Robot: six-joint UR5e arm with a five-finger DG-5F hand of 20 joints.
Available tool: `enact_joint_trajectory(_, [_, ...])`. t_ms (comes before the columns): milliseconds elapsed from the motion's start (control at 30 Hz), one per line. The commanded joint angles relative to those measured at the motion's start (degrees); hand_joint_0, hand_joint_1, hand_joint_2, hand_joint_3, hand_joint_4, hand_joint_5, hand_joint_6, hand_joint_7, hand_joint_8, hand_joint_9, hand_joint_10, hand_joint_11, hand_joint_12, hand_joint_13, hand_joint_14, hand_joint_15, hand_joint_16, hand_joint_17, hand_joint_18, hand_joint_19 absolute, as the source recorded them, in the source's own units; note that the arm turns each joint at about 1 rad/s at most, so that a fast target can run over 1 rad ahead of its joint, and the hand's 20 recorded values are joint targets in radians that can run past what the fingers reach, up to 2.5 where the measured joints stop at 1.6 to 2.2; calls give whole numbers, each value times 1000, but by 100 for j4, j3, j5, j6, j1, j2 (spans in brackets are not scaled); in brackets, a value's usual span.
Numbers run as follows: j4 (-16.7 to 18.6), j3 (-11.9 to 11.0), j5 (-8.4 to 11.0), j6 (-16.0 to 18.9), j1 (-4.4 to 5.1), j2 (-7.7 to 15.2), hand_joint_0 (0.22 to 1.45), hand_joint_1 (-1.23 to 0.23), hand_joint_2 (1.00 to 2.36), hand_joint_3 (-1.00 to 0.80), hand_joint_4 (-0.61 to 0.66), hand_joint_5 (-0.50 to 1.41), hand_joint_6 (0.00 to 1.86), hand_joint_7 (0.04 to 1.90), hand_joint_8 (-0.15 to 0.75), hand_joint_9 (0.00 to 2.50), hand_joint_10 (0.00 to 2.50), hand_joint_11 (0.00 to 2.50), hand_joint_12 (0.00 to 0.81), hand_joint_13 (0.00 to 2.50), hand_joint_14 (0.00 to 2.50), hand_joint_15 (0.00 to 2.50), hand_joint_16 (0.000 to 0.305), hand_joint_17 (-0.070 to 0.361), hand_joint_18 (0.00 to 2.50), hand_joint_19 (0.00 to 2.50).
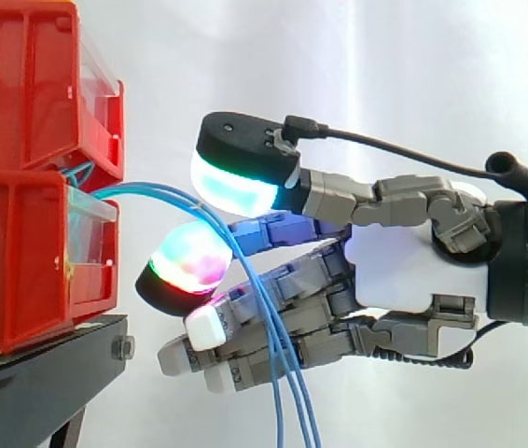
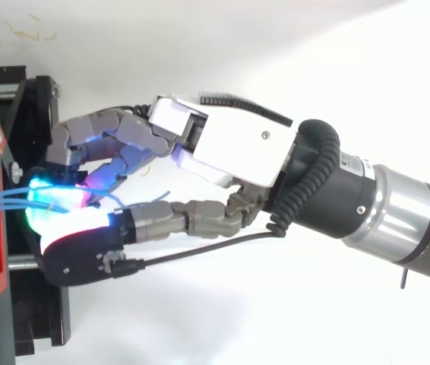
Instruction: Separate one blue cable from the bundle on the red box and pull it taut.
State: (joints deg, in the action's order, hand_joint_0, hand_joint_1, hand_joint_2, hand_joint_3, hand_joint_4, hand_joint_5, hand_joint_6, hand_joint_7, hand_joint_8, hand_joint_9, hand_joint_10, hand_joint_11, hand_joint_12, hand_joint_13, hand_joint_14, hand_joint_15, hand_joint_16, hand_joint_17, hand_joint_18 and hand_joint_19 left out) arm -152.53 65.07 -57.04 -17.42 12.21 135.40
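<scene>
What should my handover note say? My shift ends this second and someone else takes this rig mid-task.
Hand: comes in from the right and sits at the blue cables, just off the lower red bin. I cannot tell whether it grips one.
Things: the cables leave the lower bin, arc across the hand and hang down together below it. The bins are stacked on the black stand.
Done: the hand is at the bundle.
Left: no cable looks singled out or taut. Separate one, then pull it taut.
</scene>
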Motion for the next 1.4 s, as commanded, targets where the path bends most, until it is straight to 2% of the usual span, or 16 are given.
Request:
enact_joint_trajectory(0, [-40, -12, 0, 2, -26, -5, 531, -481, 1001, -484, 200, -113, 751, 1101, 382, 984, 12, 466, 419, 596, 7, 214, 50, 113, 510, 238])
enact_joint_trajectory(233, [-128, -12, -9, -7, -88, 4, 547, -479, 1003, -466, 200, -109, 727, 1141, 381, 982, 15, 472, 415, 594, 7, 213, 50, 112, 501, 243])
enact_joint_trajectory(367, [-259, -12, -9, -7, -132, 4, 551, -541, 1003, -455, 205, -112, 725, 1153, 382, 979, 12, 474, 416, 595, 7, 208, 50, 112, 508, 243])
enact_joint_trajectory(700, [-295, -12, 9, -60, -176, 4, 566, -588, 1005, -427, 218, -118, 757, 1136, 381, 976, 12, 488, 413, 597, 7, 210, 49, 110, 525, 249])
enact_joint_trajectory(1000, [-277, -12, 97, -473, -176, 4, 569, -588, 1005, -435, 225, -119, 765, 1115, 380, 977, 14, 481, 415, 602, 7, 207, 49, 110, 532, 245])
enact_joint_trajectory(1200, [-259, -12, 132, -517, -176, -5, 576, -633, 1016, -249, 211, -140, 847, 1172, 389, 971, 13, 512, 414, 605, 6, 202, 48, 108, 551, 251])
enact_joint_trajectory(1367, [-295, -56, 105, -491, -167, -5, 581, -694, 1015, -186, 210, -143, 876, 1155, 399, 975, 14, 533, 425, 616, 6, 209, 51, 114, 583, 235])
